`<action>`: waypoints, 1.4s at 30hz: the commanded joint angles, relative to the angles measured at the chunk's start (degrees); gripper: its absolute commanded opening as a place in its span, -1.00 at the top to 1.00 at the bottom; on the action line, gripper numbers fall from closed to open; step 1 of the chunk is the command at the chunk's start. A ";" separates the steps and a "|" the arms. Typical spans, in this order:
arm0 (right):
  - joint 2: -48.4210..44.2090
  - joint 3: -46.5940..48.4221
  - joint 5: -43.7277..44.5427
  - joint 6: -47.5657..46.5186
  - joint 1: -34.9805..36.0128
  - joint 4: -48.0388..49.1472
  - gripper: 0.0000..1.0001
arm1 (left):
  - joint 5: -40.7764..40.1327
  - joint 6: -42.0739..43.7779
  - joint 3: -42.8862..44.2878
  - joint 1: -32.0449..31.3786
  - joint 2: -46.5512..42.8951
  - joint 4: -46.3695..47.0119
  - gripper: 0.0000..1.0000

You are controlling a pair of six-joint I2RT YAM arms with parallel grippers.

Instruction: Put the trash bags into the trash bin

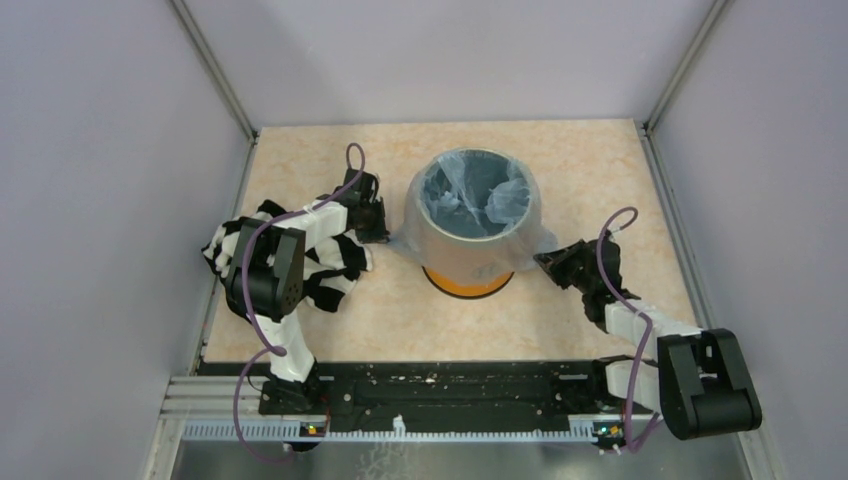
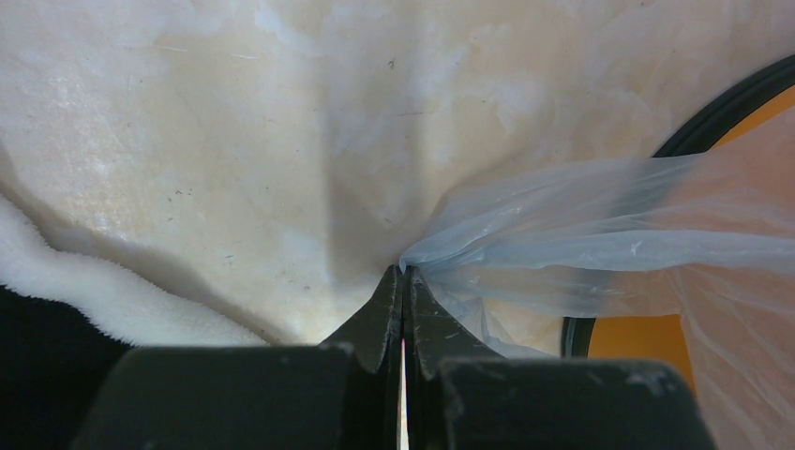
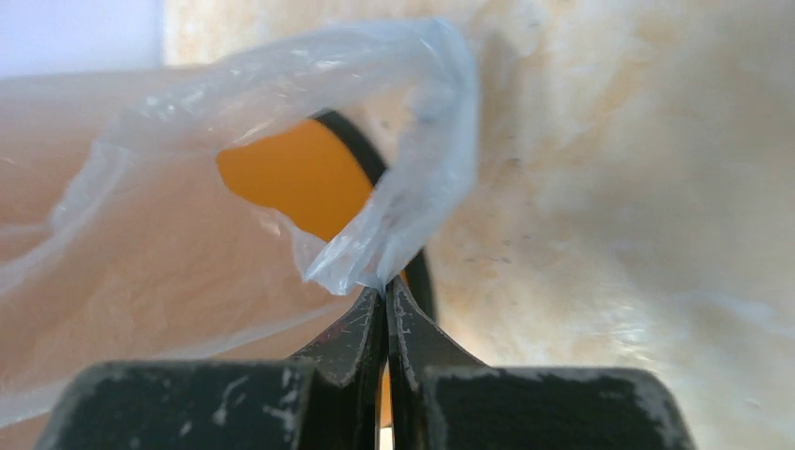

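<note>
Left gripper (image 2: 403, 274) fingers pinched closed; right gripper (image 3: 384, 286) same; arms angled inward.

one bag (image 1: 452, 248), one bin (image 1: 468, 284), one striped cloth (image 1: 336, 262)

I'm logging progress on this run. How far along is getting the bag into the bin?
Done: the trash bag lines the trash bin, its mouth folded over the rim and down the outside. In hand: the left gripper and right gripper are each shut on a pinch of the bag's edge, on opposite sides. Left: probably just releasing; only the bin's orange base shows uncovered.
</note>
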 commanded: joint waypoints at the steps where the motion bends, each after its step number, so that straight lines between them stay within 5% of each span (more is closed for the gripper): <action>1: -0.47 1.52 8.19 -9.88 0.46 -7.59 1.00 | 0.09 0.59 0.67 -0.27 -2.20 0.06 1.00; 17: 6.22 11.33 15.97 -24.51 0.45 -20.27 1.00 | -0.79 -0.06 -1.22 -0.67 -1.22 0.68 1.00; 22: 1.65 17.29 15.70 -28.83 0.44 -29.12 -0.05 | -0.15 -0.55 -2.16 -1.28 -2.86 1.09 1.00; 25: -1.43 21.11 16.01 -31.12 0.45 -34.07 -0.38 | 0.14 -1.15 -3.17 -2.40 -3.41 1.84 1.00; 34: -4.53 41.05 17.24 -39.88 2.75 -49.74 -0.59 | 0.05 -3.11 -5.79 -5.86 -4.54 4.17 1.00; 42: 1.93 62.45 22.90 -45.54 16.49 -55.88 -0.62 | -0.49 -5.29 -8.96 -9.46 -6.02 6.46 1.00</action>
